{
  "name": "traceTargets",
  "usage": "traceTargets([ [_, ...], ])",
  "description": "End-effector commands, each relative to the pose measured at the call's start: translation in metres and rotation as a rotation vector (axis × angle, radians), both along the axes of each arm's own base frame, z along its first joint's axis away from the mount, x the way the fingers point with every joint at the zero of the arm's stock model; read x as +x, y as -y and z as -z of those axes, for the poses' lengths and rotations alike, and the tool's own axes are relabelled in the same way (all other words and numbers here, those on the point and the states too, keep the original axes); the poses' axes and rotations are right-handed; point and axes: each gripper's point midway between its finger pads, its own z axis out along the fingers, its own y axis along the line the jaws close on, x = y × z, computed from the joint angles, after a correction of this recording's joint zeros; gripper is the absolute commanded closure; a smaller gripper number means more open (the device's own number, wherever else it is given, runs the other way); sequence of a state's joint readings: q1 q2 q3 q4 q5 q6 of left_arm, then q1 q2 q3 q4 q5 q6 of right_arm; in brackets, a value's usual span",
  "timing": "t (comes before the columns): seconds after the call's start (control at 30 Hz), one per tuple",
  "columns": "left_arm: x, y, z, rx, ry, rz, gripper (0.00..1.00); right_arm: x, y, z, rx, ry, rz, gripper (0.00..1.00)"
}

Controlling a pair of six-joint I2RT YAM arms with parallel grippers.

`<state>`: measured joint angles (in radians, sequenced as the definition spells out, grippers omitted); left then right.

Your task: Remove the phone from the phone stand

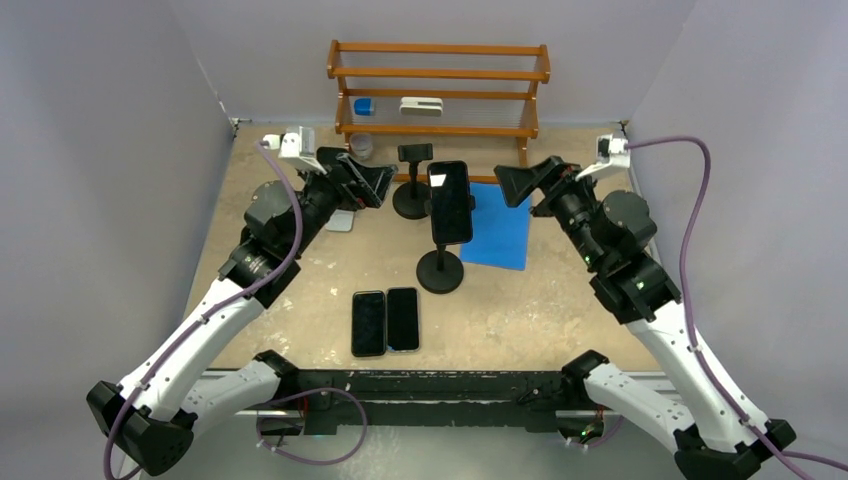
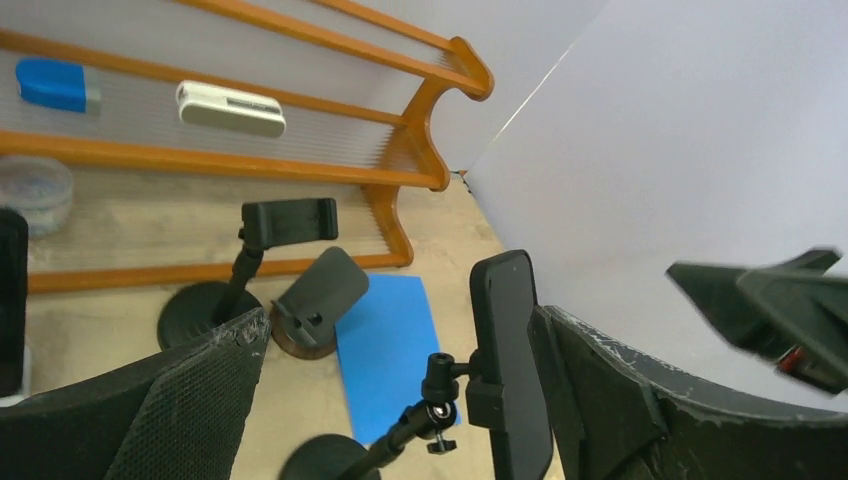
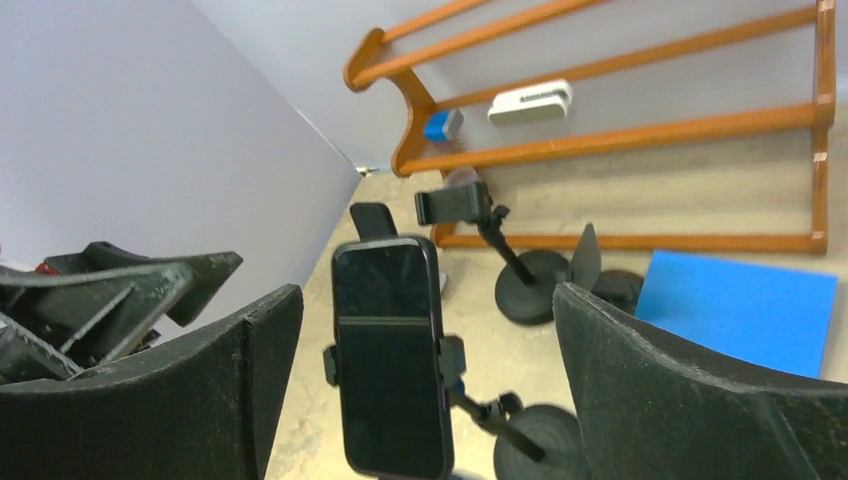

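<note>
A black phone (image 1: 451,203) stands upright, clamped in the phone stand (image 1: 440,271) at mid-table. My left gripper (image 1: 375,184) hovers left of it, open and empty. In the left wrist view the phone (image 2: 510,360) shows edge-on just ahead of the right finger (image 2: 640,400), with the stand's ball joint (image 2: 440,375) behind it. My right gripper (image 1: 515,183) hovers right of the phone, open and empty. In the right wrist view the phone's dark screen (image 3: 390,350) faces the camera, ahead of the two wide-apart fingers (image 3: 190,390).
A second, empty phone stand (image 1: 412,190) stands behind. Two phones (image 1: 369,322) (image 1: 403,318) lie flat near the front edge. A blue mat (image 1: 500,235) lies right of the stand. The wooden shelf (image 1: 438,90) at the back holds a blue item (image 1: 364,105) and a white item (image 1: 421,105).
</note>
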<state>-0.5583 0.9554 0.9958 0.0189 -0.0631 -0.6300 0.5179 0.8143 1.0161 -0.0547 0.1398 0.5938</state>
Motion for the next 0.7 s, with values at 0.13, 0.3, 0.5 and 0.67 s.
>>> traceTargets([
  [0.13, -0.007, 0.015, -0.012, 0.159, 0.202, 0.118, 0.00, 0.010, -0.009, -0.042, -0.113, 0.131, -0.030, 0.09],
  [0.3, -0.018, 0.017, 0.004, 0.185, 0.205, 0.165, 0.00, 0.006, -0.021, -0.020, -0.185, 0.109, -0.059, 0.10],
  [0.5, -0.032, 0.015, -0.001, 0.178, 0.263, 0.189, 0.01, 0.001, -0.019, 0.018, -0.267, 0.053, -0.020, 0.10],
  [0.67, -0.035, 0.022, 0.002, 0.179, 0.255, 0.221, 0.02, -0.005, 0.000, 0.019, -0.193, 0.082, 0.060, 0.07],
])
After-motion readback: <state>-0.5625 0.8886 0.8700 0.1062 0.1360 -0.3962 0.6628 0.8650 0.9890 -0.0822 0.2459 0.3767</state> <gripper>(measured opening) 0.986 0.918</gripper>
